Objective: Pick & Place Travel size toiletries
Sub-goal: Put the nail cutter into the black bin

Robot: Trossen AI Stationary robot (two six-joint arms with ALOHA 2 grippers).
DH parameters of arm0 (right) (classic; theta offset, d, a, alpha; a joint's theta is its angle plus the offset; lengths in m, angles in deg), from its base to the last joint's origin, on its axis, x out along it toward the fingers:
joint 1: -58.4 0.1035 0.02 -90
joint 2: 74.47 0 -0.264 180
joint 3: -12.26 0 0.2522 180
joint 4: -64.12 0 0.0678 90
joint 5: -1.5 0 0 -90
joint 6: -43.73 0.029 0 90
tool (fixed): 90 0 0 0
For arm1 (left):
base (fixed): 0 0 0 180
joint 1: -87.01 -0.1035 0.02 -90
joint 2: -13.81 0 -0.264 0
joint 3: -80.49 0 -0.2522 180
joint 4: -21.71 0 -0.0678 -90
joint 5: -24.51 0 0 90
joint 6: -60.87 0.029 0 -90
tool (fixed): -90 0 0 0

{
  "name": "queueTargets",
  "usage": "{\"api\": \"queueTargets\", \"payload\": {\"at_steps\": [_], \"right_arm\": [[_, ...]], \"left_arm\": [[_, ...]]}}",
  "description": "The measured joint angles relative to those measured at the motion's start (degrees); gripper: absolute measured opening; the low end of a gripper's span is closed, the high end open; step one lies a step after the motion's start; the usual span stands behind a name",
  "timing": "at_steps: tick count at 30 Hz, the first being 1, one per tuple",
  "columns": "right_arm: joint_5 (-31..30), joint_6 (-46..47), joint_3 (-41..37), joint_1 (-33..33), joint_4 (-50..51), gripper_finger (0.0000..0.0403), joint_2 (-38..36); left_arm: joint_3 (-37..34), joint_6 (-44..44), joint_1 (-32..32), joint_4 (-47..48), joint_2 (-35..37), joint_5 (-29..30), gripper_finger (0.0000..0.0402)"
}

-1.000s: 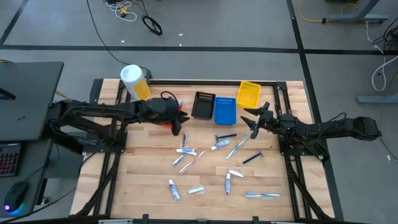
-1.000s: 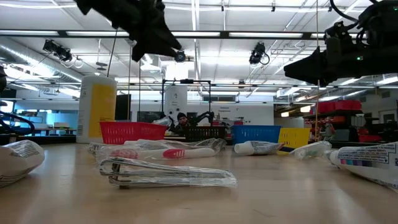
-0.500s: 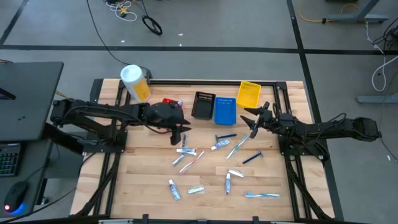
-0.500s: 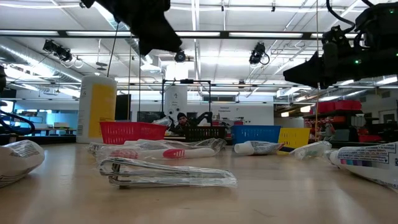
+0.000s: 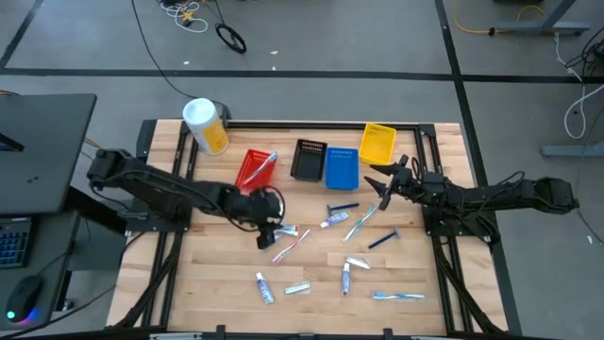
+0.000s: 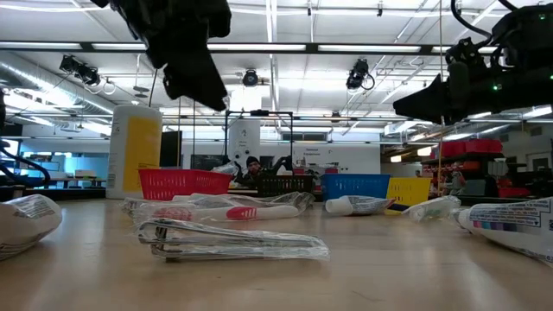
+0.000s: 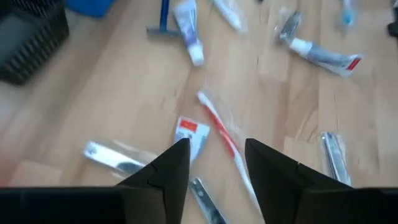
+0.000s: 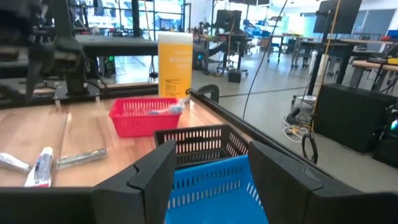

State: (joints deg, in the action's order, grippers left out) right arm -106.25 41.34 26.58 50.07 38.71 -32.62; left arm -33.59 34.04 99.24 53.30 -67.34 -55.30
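Left gripper (image 5: pixel 268 219) hangs over the middle of the table (image 5: pixel 226 283) with its fingers spread and nothing between them, pointed down at a cluster of toiletries. Right gripper (image 5: pixel 385 179) waits at the right side, near the blue bin (image 5: pixel 341 168), also parted and empty.

Going by size: the yellow canister (image 5: pixel 205 126) stands at the far left corner. Four bins sit along the far edge: red (image 5: pixel 253 170), black (image 5: pixel 308 159), blue, and yellow (image 5: pixel 377 142). One toothbrush (image 5: pixel 264 166) already lies in the red bin. The rest of the toiletries are spread loose over the middle and near part of the table. In the left wrist view, a red-and-white toothbrush (image 7: pixel 225 138) and a small white tube (image 7: pixel 189 134) lie right below the fingers, with a wrapped silver metal item just beside them.

The likely trouble is the crowding under the left gripper. Tube, toothbrush and metal item lie close together, so closing there could catch two items at once or push a neighbour aside. The thin toothbrush lies flat on the wood and may slip from the fingertips, and the clear wrappers look slick.

The left wrist view is blurred, so labels cannot be read, and the item cut off between its fingers cannot be identified. From table height, both grippers are mostly dark shapes.
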Motion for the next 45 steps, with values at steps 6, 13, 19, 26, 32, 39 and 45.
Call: {"api": "queueTargets", "payload": {"at_steps": [6,13,19,26,32,39,45], "right_arm": [[-0.02,0.00,0.00,0.00,0.25,0.0212,0.22],[3.53,1.68,0.00,0.15,1.63,0.0212,0.22],[13.07,5.35,0.00,0.17,3.08,0.0212,0.46],[25.28,9.87,0.00,0.30,4.01,0.0212,1.77],[25.19,12.47,0.00,1.60,7.09,0.0212,3.51],[22.26,12.44,0.00,2.16,6.83,0.0212,5.48],[21.78,12.02,0.02,2.16,5.86,0.0212,6.21]], "left_arm": [[0.02,-7.80,4.01,0.76,-4.96,0.28,0.0185],[0.00,-17.22,7.68,2.48,-10.33,0.39,0.0185],[-0.02,-22.15,9.91,4.43,-13.07,2.99,0.0185],[0.06,-25.41,10.53,5.81,-13.68,7.34,0.0185],[0.03,-26.25,11.05,5.94,-13.68,8.05,0.0184],[0.06,-26.33,11.08,5.32,-14.80,8.66,0.0184],[0.04,-26.36,11.20,4.83,-18.61,8.20,0.0184]]}}
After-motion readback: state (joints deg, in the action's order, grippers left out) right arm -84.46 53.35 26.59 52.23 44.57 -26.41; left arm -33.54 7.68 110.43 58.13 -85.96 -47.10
